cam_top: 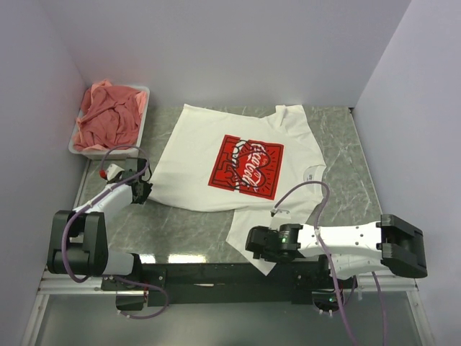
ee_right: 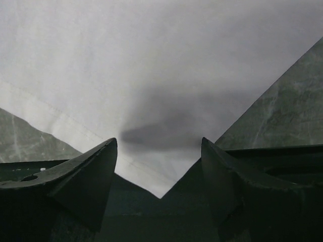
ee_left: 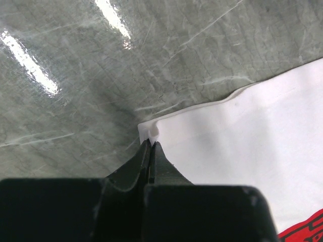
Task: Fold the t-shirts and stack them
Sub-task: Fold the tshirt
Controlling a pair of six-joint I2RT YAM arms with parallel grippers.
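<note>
A white t-shirt [cam_top: 216, 155] with a red chest print [cam_top: 246, 166] lies spread on the grey marble table. My left gripper [cam_top: 144, 192] is shut on the shirt's left bottom corner; in the left wrist view the shut fingertips [ee_left: 150, 143] pinch the white hem corner [ee_left: 149, 131]. My right gripper [cam_top: 253, 245] is open over the shirt's near right corner; in the right wrist view the white corner [ee_right: 159, 186] points between the two spread fingers [ee_right: 106, 151]. Several salmon-pink shirts [cam_top: 109, 115] lie crumpled in a white tub [cam_top: 78, 150] at the far left.
Grey walls stand close on the left, back and right. The table's near edge with the black arm rail [cam_top: 216, 272] lies just under the right gripper. Bare marble [cam_top: 180, 231] shows between the arms.
</note>
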